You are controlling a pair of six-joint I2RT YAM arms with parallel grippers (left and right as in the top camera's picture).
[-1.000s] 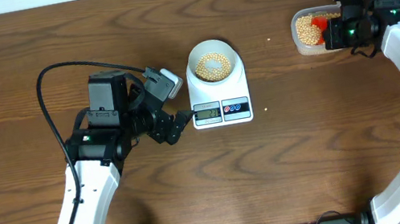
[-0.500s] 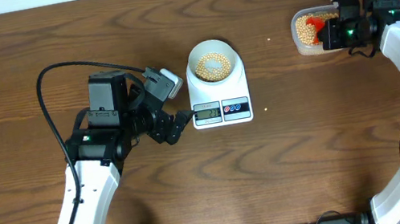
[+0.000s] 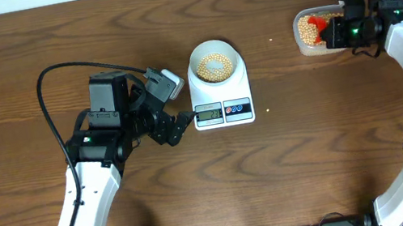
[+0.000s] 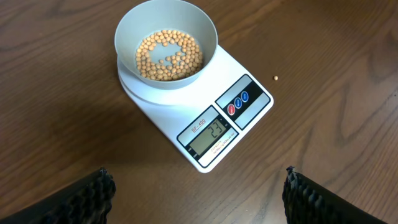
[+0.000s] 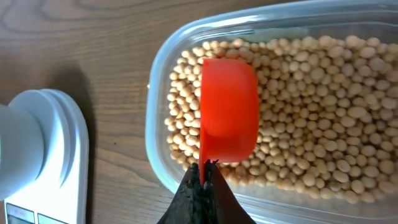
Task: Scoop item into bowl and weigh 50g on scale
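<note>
A pale bowl [image 3: 216, 64] [image 4: 166, 43] with a layer of tan beans [image 4: 168, 55] stands on the white scale [image 3: 222, 103] [image 4: 239, 118], whose display is lit. My left gripper [image 3: 179, 125] [image 4: 196, 193] hovers just left of the scale's front, open, nothing between its fingers. At the far right, my right gripper [image 3: 336, 31] [image 5: 204, 174] is shut on the handle of a red scoop [image 3: 319, 23] [image 5: 228, 111]. The scoop lies bottom-up over the beans [image 5: 311, 124] in a clear plastic tub [image 3: 315, 46] [image 5: 163, 74].
One stray bean [image 4: 275, 78] lies on the wood just right of the scale. A black cable [image 3: 55, 72] loops over the left arm. The scale's edge [image 5: 43, 155] shows at the left of the right wrist view.
The red scoop and right gripper stayed almost in place over the tub over the last second. The left arm stayed still.
</note>
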